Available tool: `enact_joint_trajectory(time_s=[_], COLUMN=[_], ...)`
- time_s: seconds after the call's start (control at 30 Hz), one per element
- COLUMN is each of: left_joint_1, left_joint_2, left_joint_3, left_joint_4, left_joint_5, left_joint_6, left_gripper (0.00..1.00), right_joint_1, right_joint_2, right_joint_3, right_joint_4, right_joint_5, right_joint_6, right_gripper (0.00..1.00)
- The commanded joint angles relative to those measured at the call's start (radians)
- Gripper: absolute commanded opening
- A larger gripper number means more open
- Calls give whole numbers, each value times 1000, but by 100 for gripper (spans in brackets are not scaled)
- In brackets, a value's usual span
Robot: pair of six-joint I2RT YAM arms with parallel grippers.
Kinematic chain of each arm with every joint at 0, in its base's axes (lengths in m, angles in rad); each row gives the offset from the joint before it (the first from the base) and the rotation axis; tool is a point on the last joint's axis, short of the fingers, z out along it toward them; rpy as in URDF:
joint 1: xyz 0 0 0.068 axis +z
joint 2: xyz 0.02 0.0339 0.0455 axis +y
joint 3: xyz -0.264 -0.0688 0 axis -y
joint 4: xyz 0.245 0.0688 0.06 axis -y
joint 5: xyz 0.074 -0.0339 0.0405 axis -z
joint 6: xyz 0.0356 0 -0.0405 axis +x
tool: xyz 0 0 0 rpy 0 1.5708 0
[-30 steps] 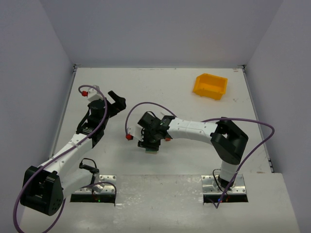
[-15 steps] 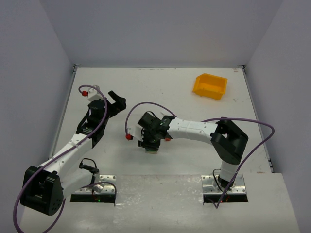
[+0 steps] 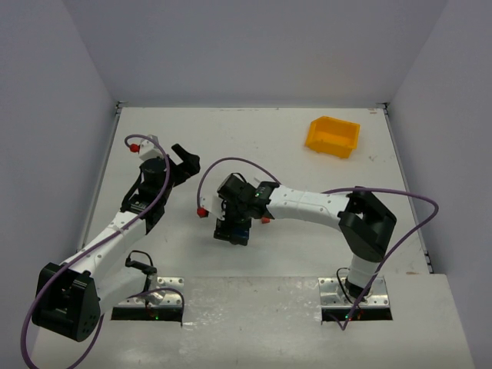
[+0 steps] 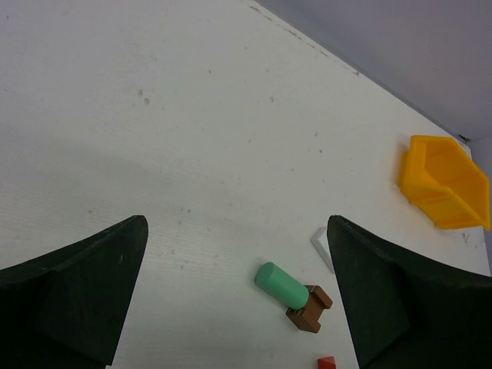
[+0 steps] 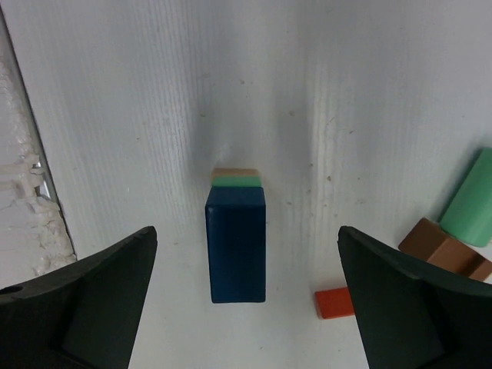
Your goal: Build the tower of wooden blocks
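Note:
In the right wrist view the wood block tower is a blue block [image 5: 237, 244] lying on a green block [image 5: 237, 181], with a tan block [image 5: 235, 172] below. My right gripper [image 5: 246, 231] is open, its fingers wide on either side of the blue block and not touching it. From the top view the blue block [image 3: 240, 233] shows just under the right gripper [image 3: 233, 223]. A red block [image 5: 334, 302], a brown notched block [image 5: 442, 250] and a green cylinder [image 5: 470, 201] lie loose to the right. My left gripper [image 3: 183, 157] hangs open and holds nothing.
A yellow bin [image 3: 332, 136] stands at the back right of the table. The left wrist view looks over the green cylinder [image 4: 281, 284], the brown block [image 4: 310, 307] touching it, and the yellow bin [image 4: 444, 181] beyond.
My right gripper has opened and let go of the blue block, which now rests on the stack. The gripper shifted slightly away from the near edge. The left arm has not moved.

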Motion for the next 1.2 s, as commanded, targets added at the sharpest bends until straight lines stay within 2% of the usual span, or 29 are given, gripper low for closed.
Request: enact_joint_trajectory(time_s=[0.0, 0.2, 0.33, 0.4, 0.5, 0.63, 0.77, 0.93, 1.03, 1.17], left_joint_1=[1, 0, 0, -3, -2, -5, -8, -11, -12, -13], left_joint_2=[-27, -20, -5, 14, 37, 77, 119, 157, 165, 167], left_joint_3=[15, 27, 50, 73, 82, 91, 103, 123, 125, 125], left_joint_4=[48, 35, 12, -17, -13, -14, -13, -17, -17, -18], left_joint_5=[8, 36, 67, 81, 154, 206, 218, 263, 262, 267], left_joint_6=[8, 14, 17, 24, 29, 33, 36, 45, 47, 48], left_gripper=[100, 100, 100, 100, 100, 100, 100, 100, 100, 100], right_joint_1=[3, -43, -224, -359, -445, -572, -605, -602, -557, -448], right_joint_2=[-114, -284, -413, -456, -546, -661, -695, -631, -539, -384], right_joint_3=[27, -76, -219, -324, -468, -658, -712, -689, -634, -523], right_joint_4=[86, 198, 304, 370, 468, 588, 610, 651, 647, 604], right_joint_5=[0, 79, -30, -65, 33, 12, -18, -238, -237, -109], right_joint_6=[5, 133, 289, 418, 547, 635, 587, 474, 401, 294], right_gripper=[99, 99, 99, 99, 99, 99, 99, 99, 99, 99])
